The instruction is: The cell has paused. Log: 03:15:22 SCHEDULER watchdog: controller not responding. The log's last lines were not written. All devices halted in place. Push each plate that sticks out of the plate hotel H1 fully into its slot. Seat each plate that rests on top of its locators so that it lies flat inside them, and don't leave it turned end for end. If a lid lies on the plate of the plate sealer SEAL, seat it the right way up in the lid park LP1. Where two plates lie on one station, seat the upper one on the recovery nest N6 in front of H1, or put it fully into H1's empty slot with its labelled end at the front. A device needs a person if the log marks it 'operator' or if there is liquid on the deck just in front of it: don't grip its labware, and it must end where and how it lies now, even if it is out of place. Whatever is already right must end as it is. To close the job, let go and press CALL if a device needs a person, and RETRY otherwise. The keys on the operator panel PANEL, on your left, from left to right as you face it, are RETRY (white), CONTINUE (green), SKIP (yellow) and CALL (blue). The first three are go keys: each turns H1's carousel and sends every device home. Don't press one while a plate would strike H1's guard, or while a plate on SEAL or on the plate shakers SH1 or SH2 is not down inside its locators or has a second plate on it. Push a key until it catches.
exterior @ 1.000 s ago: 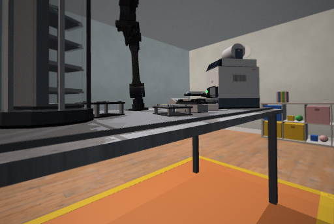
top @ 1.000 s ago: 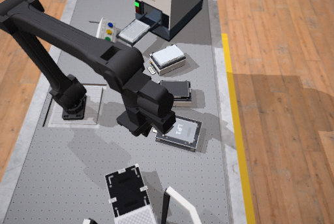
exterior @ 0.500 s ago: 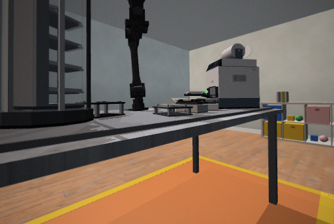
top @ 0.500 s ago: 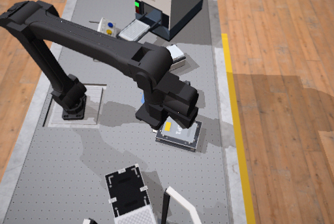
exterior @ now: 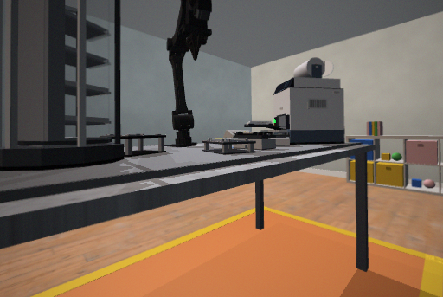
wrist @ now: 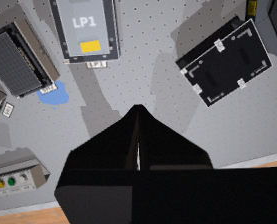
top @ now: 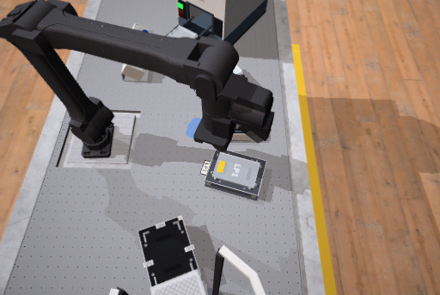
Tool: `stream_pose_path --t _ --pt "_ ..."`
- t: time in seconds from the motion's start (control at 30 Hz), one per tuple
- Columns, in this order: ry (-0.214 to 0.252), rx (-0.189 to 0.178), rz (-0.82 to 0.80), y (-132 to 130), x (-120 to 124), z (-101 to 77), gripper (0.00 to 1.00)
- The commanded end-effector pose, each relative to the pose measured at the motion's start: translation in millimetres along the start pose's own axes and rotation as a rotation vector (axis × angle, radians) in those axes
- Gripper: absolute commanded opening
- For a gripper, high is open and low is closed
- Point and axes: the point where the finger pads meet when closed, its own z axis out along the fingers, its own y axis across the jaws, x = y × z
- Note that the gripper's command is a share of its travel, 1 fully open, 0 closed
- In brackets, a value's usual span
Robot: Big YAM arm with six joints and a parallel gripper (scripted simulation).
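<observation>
Hovering high above the worktop (top: 77, 205), my gripper (wrist: 138, 112) is closed and empty. Blue liquid (wrist: 53, 94) lies beside the station with the dark plate.

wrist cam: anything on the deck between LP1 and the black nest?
Nothing: only bare perforated deck and shadow between the grey LP1 lid park and the black recovery nest, in the wrist view.

Only readable text I see: "LP1", white letters on the grey top of the lid park (wrist: 87, 31), just next to a yellow patch; the top view (top: 235, 171) shows the same "LP1". Small white tags on the other stations and the sealer's front are too small to read.
</observation>
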Motion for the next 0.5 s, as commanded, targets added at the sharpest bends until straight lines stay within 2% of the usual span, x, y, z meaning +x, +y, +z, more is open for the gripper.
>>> stream_pose_path --t 0.0,0.13,0.47 --pt "0.020 -0.001 -0.103 6.1 -6.1 -3.2 0.00" --pt "0.054 -0.007 -0.189 20.8 0.8 9.6 0.00" --pt "0.044 -0.006 -0.166 54.3 -1.3 5.6 0.00"
